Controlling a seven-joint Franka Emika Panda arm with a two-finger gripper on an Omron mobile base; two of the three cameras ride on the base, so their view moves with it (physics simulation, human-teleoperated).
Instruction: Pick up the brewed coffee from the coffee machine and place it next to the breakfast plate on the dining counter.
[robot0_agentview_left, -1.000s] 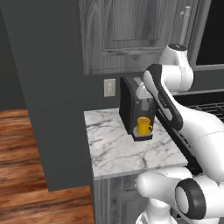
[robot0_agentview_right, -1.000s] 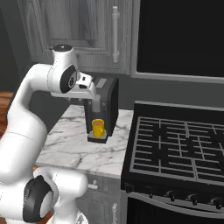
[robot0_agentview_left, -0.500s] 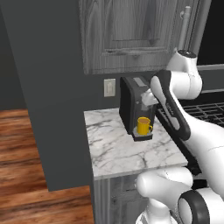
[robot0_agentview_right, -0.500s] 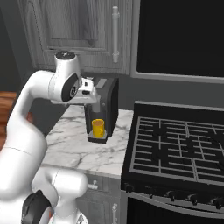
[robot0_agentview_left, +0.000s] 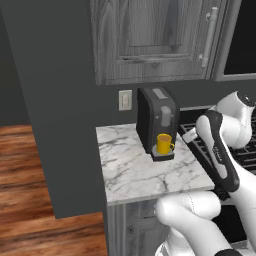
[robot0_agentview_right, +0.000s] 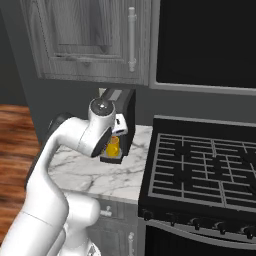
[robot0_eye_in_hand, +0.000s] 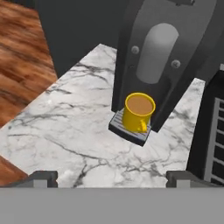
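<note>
The brewed coffee is a small yellow mug (robot0_eye_in_hand: 139, 111) of brown liquid. It stands on the drip tray (robot0_eye_in_hand: 127, 128) under the grey spout head of the black coffee machine (robot0_eye_in_hand: 168, 52), handle towards the hand camera. The mug (robot0_agentview_left: 164, 144) and the machine (robot0_agentview_left: 156, 119) also appear in the left base view. In the right base view my arm partly covers the mug (robot0_agentview_right: 113, 146). My gripper (robot0_eye_in_hand: 113, 180) is open with nothing between its widely spread fingertips (robot0_eye_in_hand: 42, 178). It hovers in front of and above the mug, apart from it. The breakfast plate and the dining counter are out of view.
The machine stands on a small marble top (robot0_agentview_left: 130, 170) over grey cabinets. A black gas stove (robot0_agentview_right: 210, 167) adjoins it on the right. Wooden wall cabinets (robot0_agentview_left: 150, 35) hang above, a dark wall panel (robot0_agentview_left: 55, 100) stands to the left, and wood floor (robot0_agentview_left: 25, 190) lies beyond.
My arm has swung down and to the right; its upper joint now sits lower and in front of the machine in the right base view. The mug has not moved.
</note>
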